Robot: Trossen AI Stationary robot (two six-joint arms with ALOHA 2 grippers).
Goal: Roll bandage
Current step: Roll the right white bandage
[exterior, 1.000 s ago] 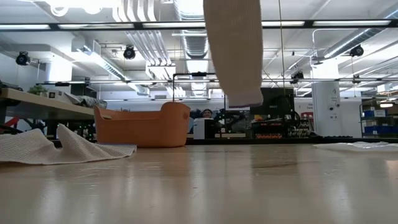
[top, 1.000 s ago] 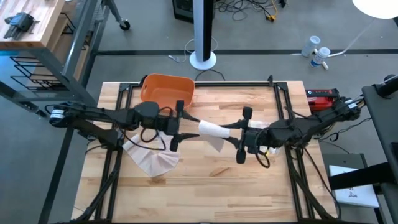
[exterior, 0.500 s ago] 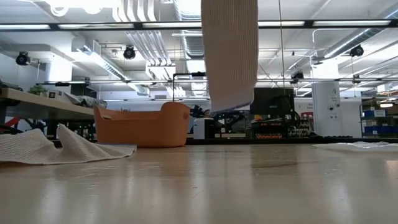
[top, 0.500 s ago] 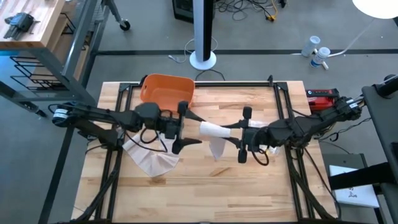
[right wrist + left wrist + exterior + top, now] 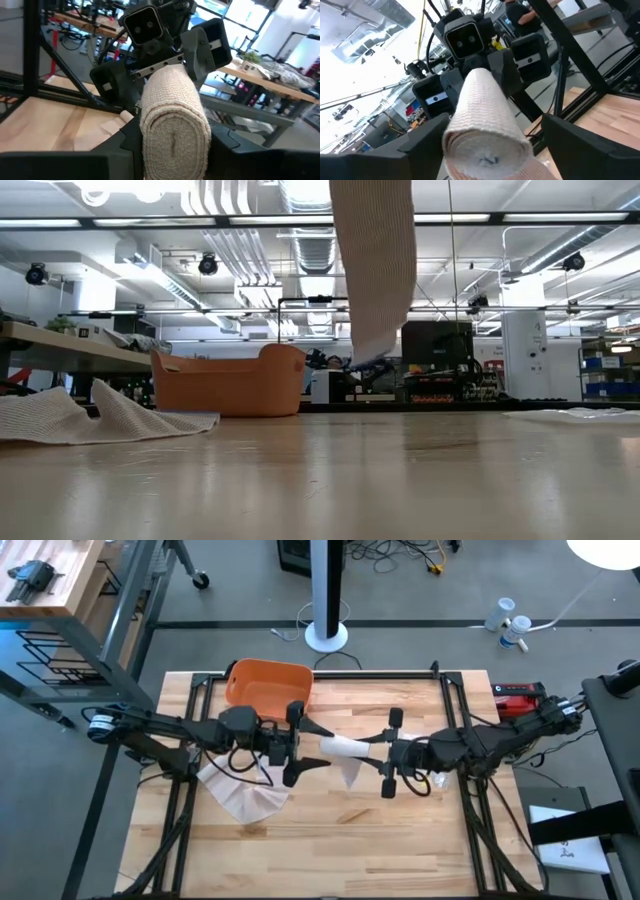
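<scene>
Both arms reached toward each other over the middle of the wooden table (image 5: 330, 840), with the rolled bandage (image 5: 343, 747) suspended between them above the surface. The right gripper (image 5: 388, 753) was clenched on one end of the roll, its dark fingers (image 5: 127, 140) pressing the flanks of the coiled, ribbed fabric. The left gripper (image 5: 296, 744) faced the opposite end with its jaws spread wide, its fingers (image 5: 580, 147) standing clear on either side of the roll without touching it. A loose tail of bandage (image 5: 372, 260) hung straight down from the roll, its lower edge well above the tabletop. An orange basket (image 5: 268, 685) stood at the table's far edge, toward the far left corner. A crumpled white cloth (image 5: 242, 795) lay on the table's left side, beneath the left arm. A smaller pale item (image 5: 570, 415) lay near the right edge, under the right arm; its nature could not be determined.
</scene>
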